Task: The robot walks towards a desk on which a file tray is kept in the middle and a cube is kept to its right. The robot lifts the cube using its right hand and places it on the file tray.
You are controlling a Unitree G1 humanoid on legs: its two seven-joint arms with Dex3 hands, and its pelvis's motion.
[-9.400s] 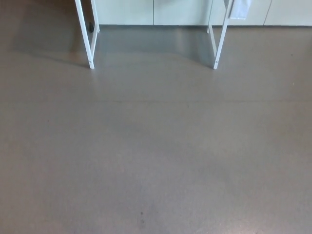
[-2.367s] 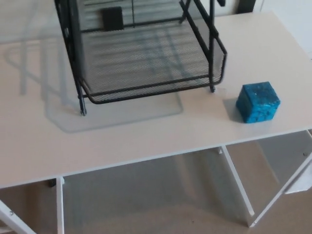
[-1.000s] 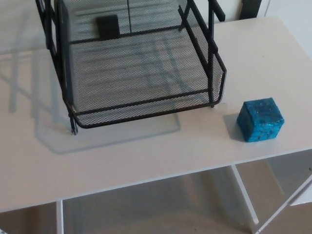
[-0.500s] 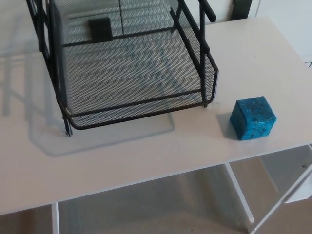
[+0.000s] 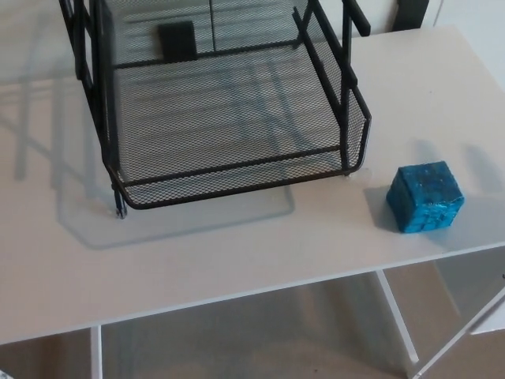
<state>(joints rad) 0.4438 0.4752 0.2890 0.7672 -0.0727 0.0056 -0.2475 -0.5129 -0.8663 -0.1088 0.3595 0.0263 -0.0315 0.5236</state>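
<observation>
Sitting beside the file tray (image 5: 237,168), the cube (image 5: 424,197) lies untouched, both hands unseen.

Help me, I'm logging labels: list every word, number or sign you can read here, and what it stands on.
No text can be read anywhere in this view.
Blue cube: only dark mottled specks, no lettering.
File tray: the black plate on its back wall shows no writing.
Desk: plain top, no marks.
</observation>
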